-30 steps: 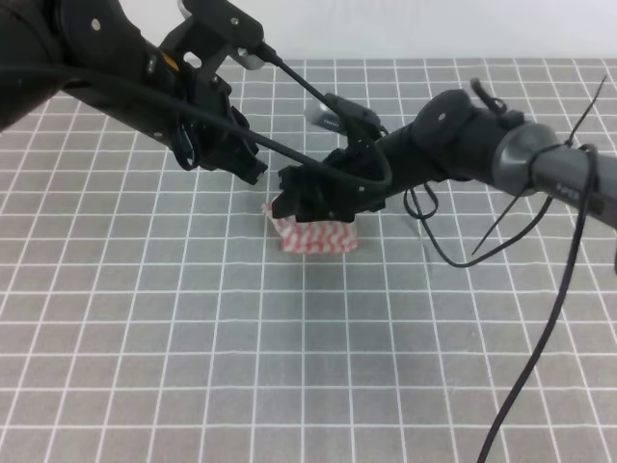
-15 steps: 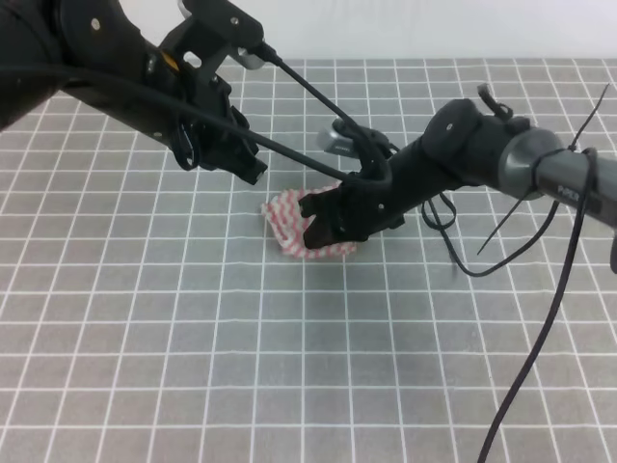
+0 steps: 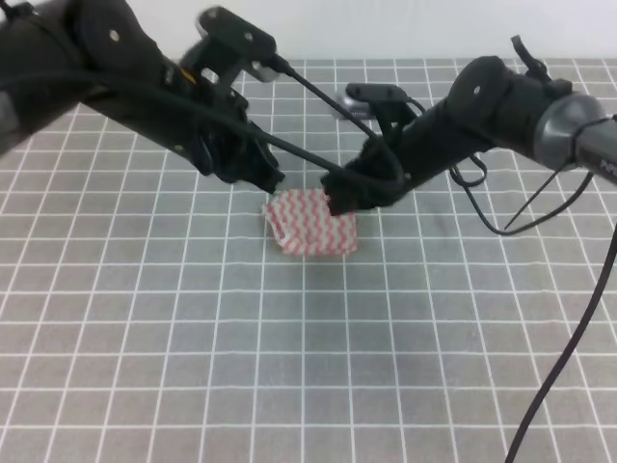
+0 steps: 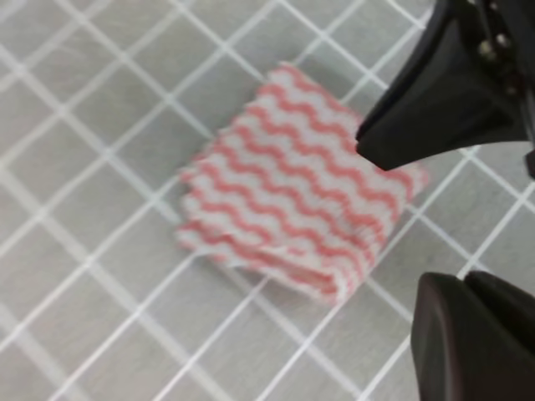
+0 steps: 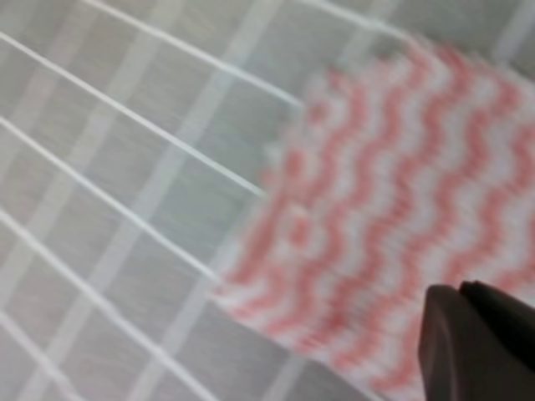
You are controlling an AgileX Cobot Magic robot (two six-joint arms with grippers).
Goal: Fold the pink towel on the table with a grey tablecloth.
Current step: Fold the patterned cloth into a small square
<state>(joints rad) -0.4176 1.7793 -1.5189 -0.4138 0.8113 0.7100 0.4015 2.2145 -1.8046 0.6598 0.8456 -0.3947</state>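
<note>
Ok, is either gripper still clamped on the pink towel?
No: the pink towel lies folded flat on the grey tablecloth, and the left gripper's open fingers hang above it without touching.

Setting: robotics lab test bench. Evidence: two black robot arms with loose black cables and zip ties work over a table covered with a grey tablecloth printed with a regular white grid. A plain white wall runs behind the far edge. Only a small pink towel lies on it.
</note>
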